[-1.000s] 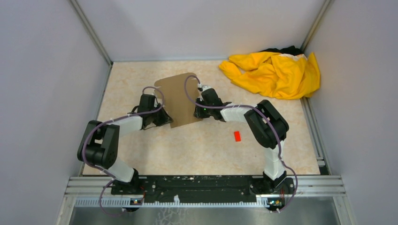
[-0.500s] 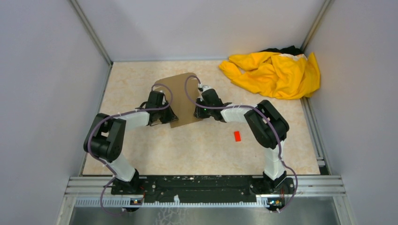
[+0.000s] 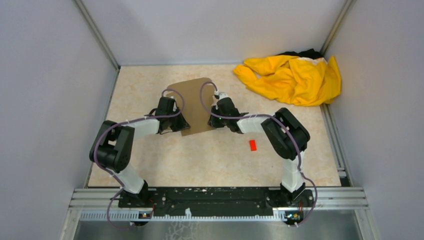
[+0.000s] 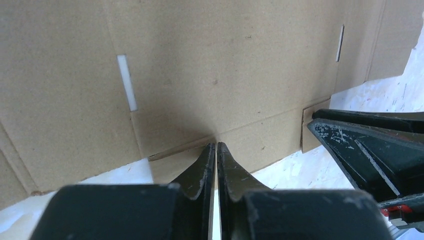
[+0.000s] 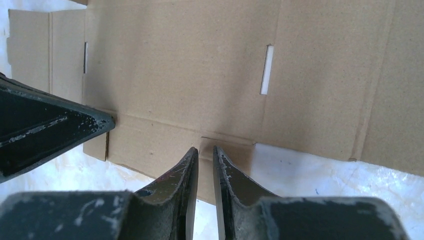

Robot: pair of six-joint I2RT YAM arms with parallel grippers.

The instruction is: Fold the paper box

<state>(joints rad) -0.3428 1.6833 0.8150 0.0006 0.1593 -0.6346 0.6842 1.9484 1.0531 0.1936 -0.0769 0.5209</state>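
Fingertips (image 4: 207,155) of the left gripper (image 4: 216,146) stand almost together, with only a hairline slit between them. They touch the near edge of the flat brown die-cut cardboard paper box (image 4: 225,65) where a small tab meets a crease. Whether the tab is pinched between them cannot be told.

The right gripper (image 5: 205,149) shows a narrow gap between its fingers. Its tips sit over the corner of another small tab on that same near edge, and contact cannot be told. Each wrist view shows the other gripper's black finger just beside, at that edge.

The paper box lies on the speckled beige table (image 3: 210,160), far of centre, with a gripper at each near corner. Bare table opens on the near side between the arms, and strips run to the far and left walls.

A crumpled yellow cloth (image 3: 292,77) fills the far right corner, well apart from the box. A small red block (image 3: 252,145) lies near the right forearm, apart from the box.
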